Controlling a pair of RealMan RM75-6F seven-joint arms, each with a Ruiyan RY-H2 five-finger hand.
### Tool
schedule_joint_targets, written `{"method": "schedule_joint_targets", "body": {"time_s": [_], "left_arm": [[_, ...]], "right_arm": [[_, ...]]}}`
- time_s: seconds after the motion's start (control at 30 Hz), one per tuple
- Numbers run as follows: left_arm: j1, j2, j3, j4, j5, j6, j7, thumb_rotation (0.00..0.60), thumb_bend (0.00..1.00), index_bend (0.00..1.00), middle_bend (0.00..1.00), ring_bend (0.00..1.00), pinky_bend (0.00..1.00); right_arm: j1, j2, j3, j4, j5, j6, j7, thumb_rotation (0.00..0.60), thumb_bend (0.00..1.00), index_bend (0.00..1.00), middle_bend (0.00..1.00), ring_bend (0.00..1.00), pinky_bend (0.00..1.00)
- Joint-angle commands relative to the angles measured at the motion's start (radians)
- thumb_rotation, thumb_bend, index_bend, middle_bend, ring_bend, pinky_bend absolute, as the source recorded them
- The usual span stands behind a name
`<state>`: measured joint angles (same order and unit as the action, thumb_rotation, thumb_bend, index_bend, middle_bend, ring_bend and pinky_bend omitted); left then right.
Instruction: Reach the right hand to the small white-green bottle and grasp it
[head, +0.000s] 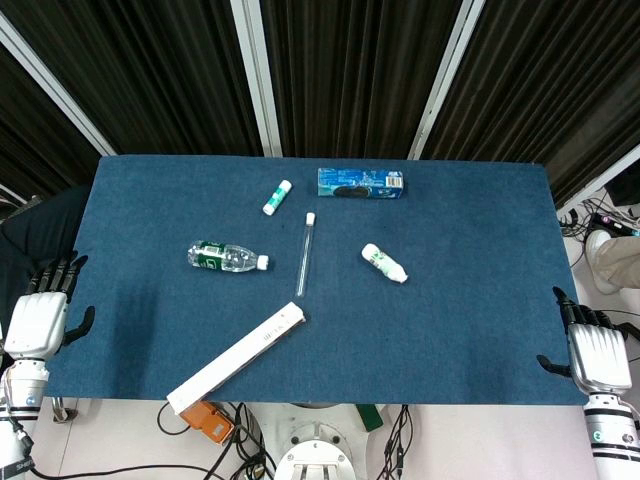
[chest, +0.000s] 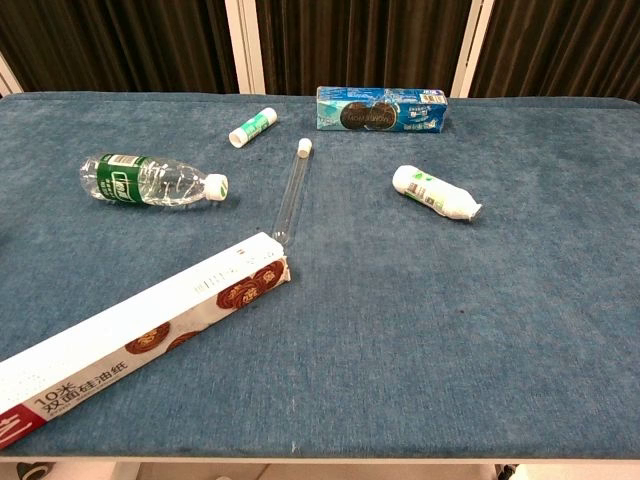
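dark ribbed panels with pale struts backed a table (head: 480, 350) covered in blue cloth. at the far left edge, off the cloth, the left hand (head: 40, 315) sat with fingers loosely apart and nothing in them. moving right, a long white box (head: 238, 359) lay at a slant over the near edge, a clear water bottle (head: 227, 258) lay on its side, and a small white-green stick (head: 277, 197) rested near the far edge. a glass tube (head: 304, 255) lay near the middle, with a blue cookie pack (head: 360, 182) behind it. the small white-green bottle (head: 384, 263) lay on its side right of the tube, apart from everything, cap toward the near right. the right hand (head: 597, 350) was at the far right edge, well apart from the bottle, fingers apart and holding nothing.

the bottle, lying round on cloth, would likely roll or skid if the fingers met it off-centre. a mistaken reach could go to the similar white-green stick, and a wide sweep might knock the tube.

neither hand showed in the chest view. both arms were cut off by the frame, and the bottle's label was too small to read.
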<state>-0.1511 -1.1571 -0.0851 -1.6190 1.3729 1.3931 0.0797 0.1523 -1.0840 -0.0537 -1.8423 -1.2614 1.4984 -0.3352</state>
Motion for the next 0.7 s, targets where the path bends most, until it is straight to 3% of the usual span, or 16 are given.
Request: {"method": "schedule_joint_targets", "body": {"time_s": [0.03, 0.37, 0.7], "left_arm": [[0.0, -0.001, 0.0, 0.0, -0.002, -0.001, 0.002, 0.6, 0.41, 0.0, 0.0, 0.0, 0.1], [0.003, 0.001, 0.001, -0.009, -0.009, 0.001, 0.01, 0.6, 0.41, 0.0, 0.0, 0.0, 0.1], [0.003, 0.002, 0.005, -0.01, 0.002, 0.008, 0.018, 0.6, 0.41, 0.0, 0.0, 0.0, 0.1]], "right_arm": [[-0.002, -0.003, 0.008, 0.007, 0.001, -0.012, 0.006, 0.6, 0.2, 0.1, 0.28, 0.27, 0.27], [0.004, -0.022, 0.044, -0.003, 0.01, -0.07, 0.042, 0.6, 0.2, 0.12, 0.28, 0.27, 0.27], [0.181, -0.098, 0.171, -0.039, 0.261, -0.329, -0.059, 0.6, 0.2, 0.14, 0.28, 0.27, 0.27]]}}
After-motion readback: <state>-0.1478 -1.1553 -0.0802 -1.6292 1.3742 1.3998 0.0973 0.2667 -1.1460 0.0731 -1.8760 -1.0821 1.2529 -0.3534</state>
